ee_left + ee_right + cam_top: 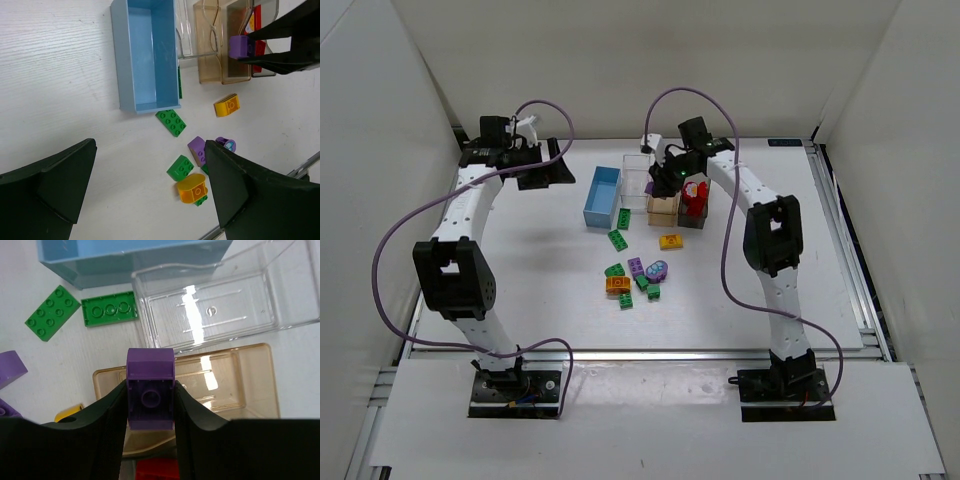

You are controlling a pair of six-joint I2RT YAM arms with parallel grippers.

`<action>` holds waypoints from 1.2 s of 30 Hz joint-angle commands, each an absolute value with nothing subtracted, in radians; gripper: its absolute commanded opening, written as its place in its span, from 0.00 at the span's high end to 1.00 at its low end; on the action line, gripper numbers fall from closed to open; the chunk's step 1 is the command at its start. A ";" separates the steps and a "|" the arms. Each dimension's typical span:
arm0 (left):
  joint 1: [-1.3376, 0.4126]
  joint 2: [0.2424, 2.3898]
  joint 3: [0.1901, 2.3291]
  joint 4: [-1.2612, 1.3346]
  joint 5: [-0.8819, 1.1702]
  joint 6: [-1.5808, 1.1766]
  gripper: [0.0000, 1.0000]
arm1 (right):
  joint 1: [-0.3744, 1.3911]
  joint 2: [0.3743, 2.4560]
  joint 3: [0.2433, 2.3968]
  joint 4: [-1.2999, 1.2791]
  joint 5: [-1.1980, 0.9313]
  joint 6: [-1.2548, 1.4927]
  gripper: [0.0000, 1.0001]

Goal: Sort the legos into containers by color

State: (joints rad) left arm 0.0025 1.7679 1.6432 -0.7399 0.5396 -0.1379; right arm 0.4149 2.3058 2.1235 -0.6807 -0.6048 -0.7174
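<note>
Fingers [55,185] on my left gripper [150,146] spread wide, nothing between them; light blue bin [150,55] ahead, loose green, purple and orange-yellow legos [171,122] by the right finger. On my right gripper [150,382] fingers pinch a purple lego [150,390], held above the peach-tan bin [240,385]; clear bin [210,305] just beyond it.

Four bins [592,200], three purple bricks [636,266], two orange-yellow bricks [671,241], about six green bricks [618,240].
</note>
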 commanded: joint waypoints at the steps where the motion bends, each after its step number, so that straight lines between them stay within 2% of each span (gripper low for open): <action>1: 0.003 1.681 1.641 -0.762 0.548 -0.074 0.01 | 0.413 2.330 2.192 -0.693 -0.568 -0.623 0.88; 4: 0.003 1.683 1.637 -0.787 0.627 -0.017 0.00 | 0.413 2.342 2.178 -0.670 -0.546 -0.614 0.86; 7: 0.003 1.684 1.621 -0.795 0.673 -0.003 0.01 | 0.414 2.352 2.175 -0.670 -0.520 -0.603 0.69; 8: 0.002 1.689 1.620 -0.799 0.676 -0.005 0.01 | 0.413 2.352 2.175 -0.670 -0.512 -0.601 0.55; 10: 0.002 1.698 1.628 -0.821 0.701 0.029 0.00 | 0.414 2.339 2.157 -0.655 -0.502 -0.588 0.38; 15: -0.073 1.733 1.672 -0.894 0.744 0.149 0.01 | 0.413 2.269 2.071 -0.603 -0.509 -0.577 0.20; 18: -0.136 1.726 1.664 -0.894 0.808 0.204 0.00 | 0.407 2.226 2.052 -0.592 -0.529 -0.549 0.19; 20: -0.193 1.723 1.658 -0.891 0.781 0.250 0.01 | 0.379 2.159 2.037 -0.575 -0.531 -0.490 0.19; 24: -0.377 1.736 1.643 -0.861 0.704 0.290 0.05 | 0.302 2.019 1.967 -0.532 -0.479 -0.329 0.18; 28: -0.494 1.753 1.579 -0.732 0.554 0.216 0.13 | 0.171 1.918 1.921 -0.615 -0.469 -0.252 0.18; 32: -0.590 1.815 1.565 -0.690 0.493 0.161 0.05 | 0.066 1.827 1.855 -0.687 -0.477 -0.224 0.17; 36: -0.666 1.885 1.546 -0.680 0.451 0.143 0.02 | 0.002 1.767 1.758 -0.664 -0.453 -0.204 0.17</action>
